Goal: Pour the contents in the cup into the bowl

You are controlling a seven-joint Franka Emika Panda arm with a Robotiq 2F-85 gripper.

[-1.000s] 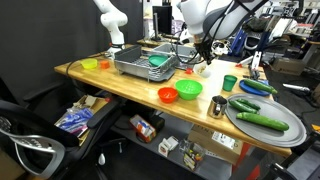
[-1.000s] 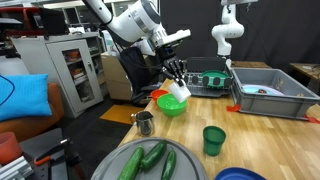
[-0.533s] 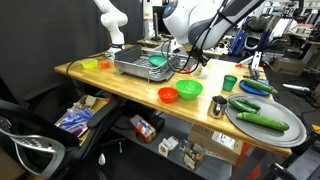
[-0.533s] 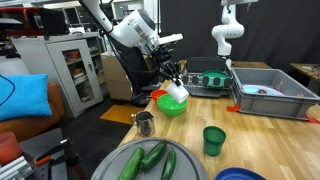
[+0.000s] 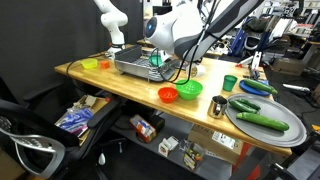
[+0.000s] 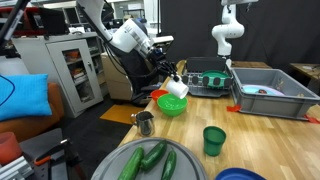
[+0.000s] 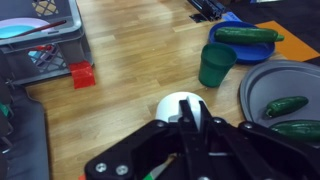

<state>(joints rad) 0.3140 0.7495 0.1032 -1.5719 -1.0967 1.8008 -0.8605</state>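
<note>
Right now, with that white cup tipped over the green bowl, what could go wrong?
The white cup hangs tilted toward one side of the green bowl, not over its middle, so whatever pours out may land on the table. The bowl also sits close to the table's edge beside a red bowl; if the arm dips and nudges it, it could slide off.

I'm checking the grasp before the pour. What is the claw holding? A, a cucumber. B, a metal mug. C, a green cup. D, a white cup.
D: the claw is closed around a white cup near the green bowl, while the green cup stands free on the table.
</note>
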